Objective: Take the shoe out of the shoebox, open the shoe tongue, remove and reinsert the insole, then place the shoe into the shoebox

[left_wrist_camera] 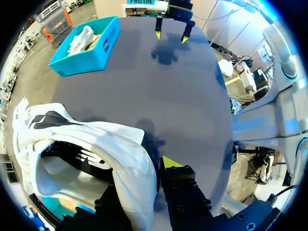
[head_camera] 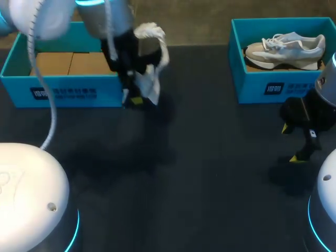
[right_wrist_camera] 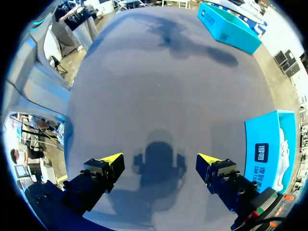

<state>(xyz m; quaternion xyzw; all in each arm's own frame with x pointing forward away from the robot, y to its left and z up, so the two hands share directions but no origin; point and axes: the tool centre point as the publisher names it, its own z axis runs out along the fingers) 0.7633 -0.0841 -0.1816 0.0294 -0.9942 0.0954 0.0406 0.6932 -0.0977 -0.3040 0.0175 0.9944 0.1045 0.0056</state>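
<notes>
Nearest us the desk (head_camera: 199, 173) is dark and flat, and we judge its middle to be the right place to set the shoe down. Our right end effector (head_camera: 295, 143) hovers over the desk just in front of the right box (head_camera: 273, 86), its fingers wide apart and holding nothing.

Farther out, our left end effector (left_wrist_camera: 150, 174) has the white shoe (left_wrist_camera: 96, 139) by the rim of its opening. One yellow-tipped finger lies against the outside; the other is hidden by the upper, so we take the grip as clamped. The shoe hangs above the desk just to the right of the left box (head_camera: 63, 92), already out of it.

To do this step well, we should lower the shoe sole-down between the two arms, with the opening facing up. The left grip should let go only once the sole sits flat, or else steady the heel while the right fingers work at the tongue.

At the far edge, the right box holds a second shoe (head_camera: 286, 50), which we should leave alone.
</notes>
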